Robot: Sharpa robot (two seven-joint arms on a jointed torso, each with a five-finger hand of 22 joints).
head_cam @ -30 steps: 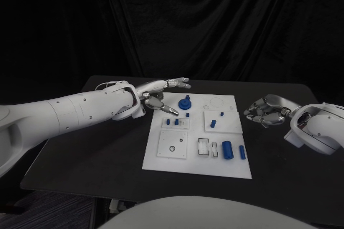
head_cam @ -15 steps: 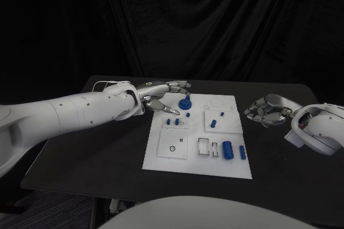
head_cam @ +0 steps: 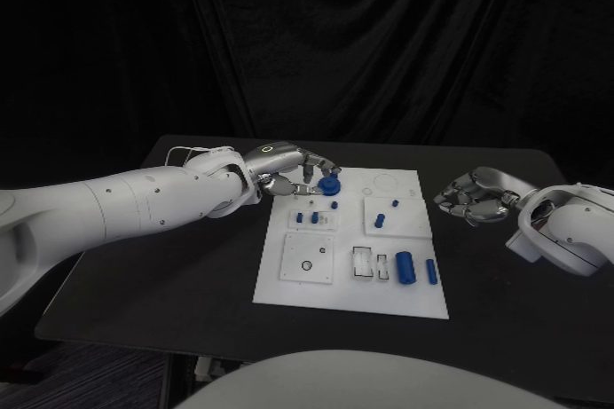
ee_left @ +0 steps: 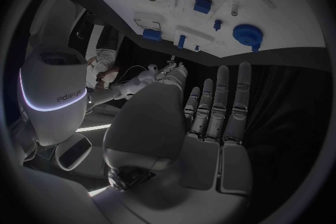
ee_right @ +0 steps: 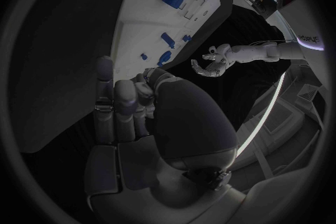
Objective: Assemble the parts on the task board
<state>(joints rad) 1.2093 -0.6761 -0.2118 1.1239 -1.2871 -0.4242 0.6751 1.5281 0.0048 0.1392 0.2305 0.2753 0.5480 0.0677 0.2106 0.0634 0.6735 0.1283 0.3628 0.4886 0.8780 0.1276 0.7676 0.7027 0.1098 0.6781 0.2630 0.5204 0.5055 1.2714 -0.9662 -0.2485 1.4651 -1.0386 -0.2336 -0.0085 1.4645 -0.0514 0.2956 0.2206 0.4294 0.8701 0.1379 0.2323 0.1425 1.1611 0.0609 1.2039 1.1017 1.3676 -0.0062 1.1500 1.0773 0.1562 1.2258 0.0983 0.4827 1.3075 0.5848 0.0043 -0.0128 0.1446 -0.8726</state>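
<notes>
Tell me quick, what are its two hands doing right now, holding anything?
Left hand: half shut, fingers and thumb closing on the round blue part at the task board's far end, holding nothing yet.
Right hand: fingers curled in, nothing in it, beside the board.

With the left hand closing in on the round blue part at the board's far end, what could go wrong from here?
1. The left hand reaches the round blue part from the side; a push could tip or slide it instead of gripping it.
2. Small blue pegs stand just nearer on the board; the fingers may knock them.
3. The right hand hovers by the board's edge and could nudge it.
</notes>
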